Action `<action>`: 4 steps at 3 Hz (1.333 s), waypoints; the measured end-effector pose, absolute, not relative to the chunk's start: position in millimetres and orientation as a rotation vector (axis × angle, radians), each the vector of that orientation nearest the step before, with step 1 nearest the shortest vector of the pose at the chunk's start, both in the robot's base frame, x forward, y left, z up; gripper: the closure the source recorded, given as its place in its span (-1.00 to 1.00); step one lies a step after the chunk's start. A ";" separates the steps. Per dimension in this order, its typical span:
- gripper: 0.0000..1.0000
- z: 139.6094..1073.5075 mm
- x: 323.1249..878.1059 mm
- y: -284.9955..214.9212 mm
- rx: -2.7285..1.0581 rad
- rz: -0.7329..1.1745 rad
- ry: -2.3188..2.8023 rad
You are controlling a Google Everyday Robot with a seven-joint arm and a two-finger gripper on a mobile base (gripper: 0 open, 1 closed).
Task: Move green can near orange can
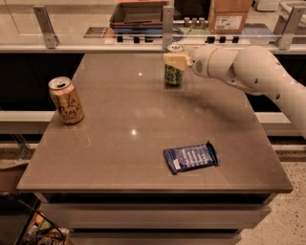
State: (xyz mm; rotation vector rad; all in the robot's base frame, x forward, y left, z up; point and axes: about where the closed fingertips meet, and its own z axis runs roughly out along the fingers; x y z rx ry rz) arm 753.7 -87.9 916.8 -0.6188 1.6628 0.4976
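Observation:
The green can (173, 75) stands upright at the far middle of the brown table (143, 143). My gripper (175, 61) reaches in from the right on a white arm (248, 69), and its pale fingers (174, 61) are closed around the can's upper part. The can's base looks at or just above the table surface. The orange can (66, 100) stands upright near the table's left edge, far from the green can.
A blue snack packet (191, 157) lies flat at the front right of the table. Behind the table runs a glass rail with metal posts (168, 24), and a cardboard box (230, 15) and a tray (138, 13) sit beyond it.

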 end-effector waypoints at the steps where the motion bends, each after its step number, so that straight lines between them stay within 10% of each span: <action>1: 1.00 933.5 738.2 -80.0 -0.662 0.514 1.671; 4: 1.00 969.4 669.7 -11.9 -0.821 0.592 1.597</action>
